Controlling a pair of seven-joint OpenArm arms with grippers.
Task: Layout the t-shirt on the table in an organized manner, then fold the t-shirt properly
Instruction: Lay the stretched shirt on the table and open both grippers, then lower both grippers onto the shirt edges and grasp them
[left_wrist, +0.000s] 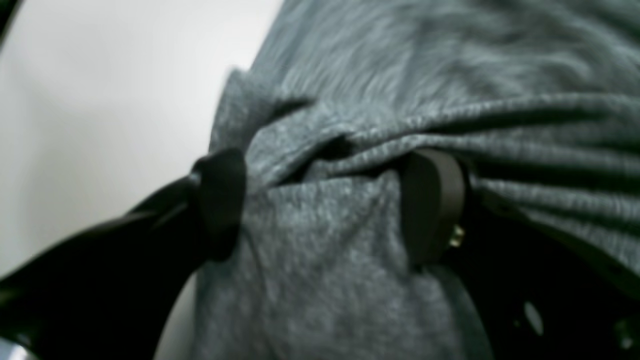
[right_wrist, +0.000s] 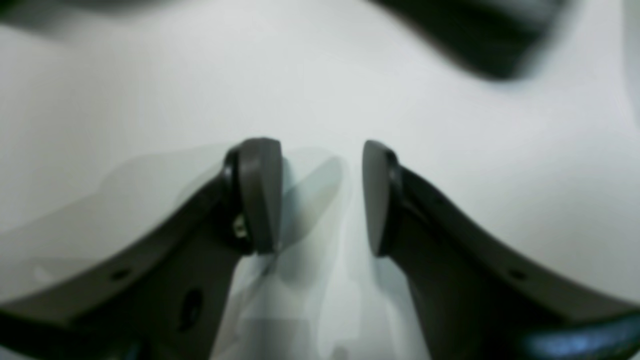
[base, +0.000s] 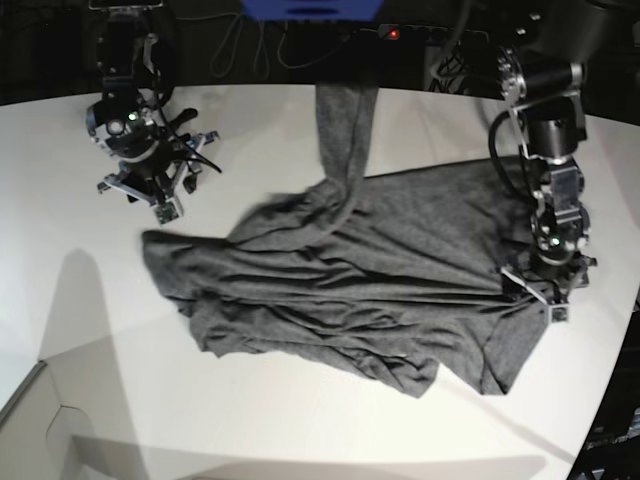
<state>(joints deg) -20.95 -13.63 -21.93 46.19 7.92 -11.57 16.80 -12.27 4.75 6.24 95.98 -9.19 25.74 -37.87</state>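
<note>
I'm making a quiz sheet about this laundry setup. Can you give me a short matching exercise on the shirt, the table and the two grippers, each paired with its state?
Things:
1. t-shirt
2. table
3. left gripper
4. right gripper

States:
A. open, above bare table
B. white and smooth
C. open around a fold of grey cloth
D. crumpled, not yet spread flat

Pairs: 1-D, 2-B, 3-C, 4-A

Heathered knit t-shirt; smooth matte table
</note>
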